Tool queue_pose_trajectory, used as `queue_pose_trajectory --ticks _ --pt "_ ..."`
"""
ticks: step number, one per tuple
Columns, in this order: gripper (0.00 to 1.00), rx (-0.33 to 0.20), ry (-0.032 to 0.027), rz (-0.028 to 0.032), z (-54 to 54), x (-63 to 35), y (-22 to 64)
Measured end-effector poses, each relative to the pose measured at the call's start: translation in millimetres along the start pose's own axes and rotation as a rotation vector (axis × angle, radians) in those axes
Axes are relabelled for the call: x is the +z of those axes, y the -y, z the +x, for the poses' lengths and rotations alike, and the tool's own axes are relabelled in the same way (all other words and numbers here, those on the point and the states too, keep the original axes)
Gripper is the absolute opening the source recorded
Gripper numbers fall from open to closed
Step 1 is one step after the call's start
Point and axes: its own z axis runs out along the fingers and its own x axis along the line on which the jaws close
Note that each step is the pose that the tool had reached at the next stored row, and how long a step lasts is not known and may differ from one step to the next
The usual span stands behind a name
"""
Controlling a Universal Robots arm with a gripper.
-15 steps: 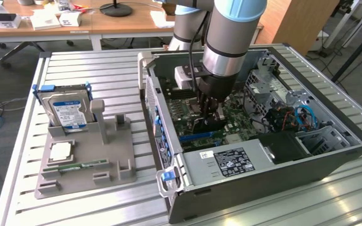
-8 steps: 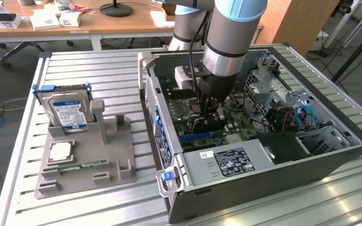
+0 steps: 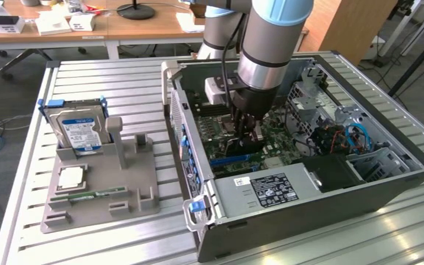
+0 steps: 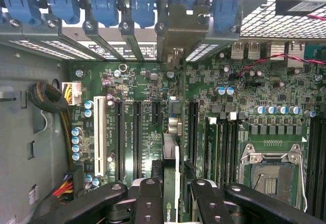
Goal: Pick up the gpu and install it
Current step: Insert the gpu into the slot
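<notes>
Black-faced gpu (image 4: 173, 152) is clamped edge-on in the gripper (image 4: 174, 186), low over the motherboard (image 4: 244, 96) inside the open case (image 3: 388, 182), so I judge it best pressed straight down, parallel to the black slots (image 4: 136, 137), without tilting.

The gpu (image 4: 173, 183) is seen edge-on, thin and dark, gripped upright; it is held low over the green motherboard (image 4: 244, 96), among the expansion slots (image 4: 137, 137).

Place: robotics lab, as I see it | my slotted silver aluminium-profile bench (image 3: 388, 237) | opened grey metal computer tower (image 3: 308, 221) | grey plastic parts fixture (image 3: 134, 182) | light wooden desks behind (image 3: 160, 25)
</notes>
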Motion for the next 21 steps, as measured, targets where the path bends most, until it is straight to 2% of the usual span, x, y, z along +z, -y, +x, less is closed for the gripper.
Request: queue_pose_trajectory --ticks 8,21 --pt "0.26 0.008 0.0028 -0.0027 0.1 0.0 0.5" --pt "0.26 0.02 0.003 -0.0055 1.9 0.2 1.0"
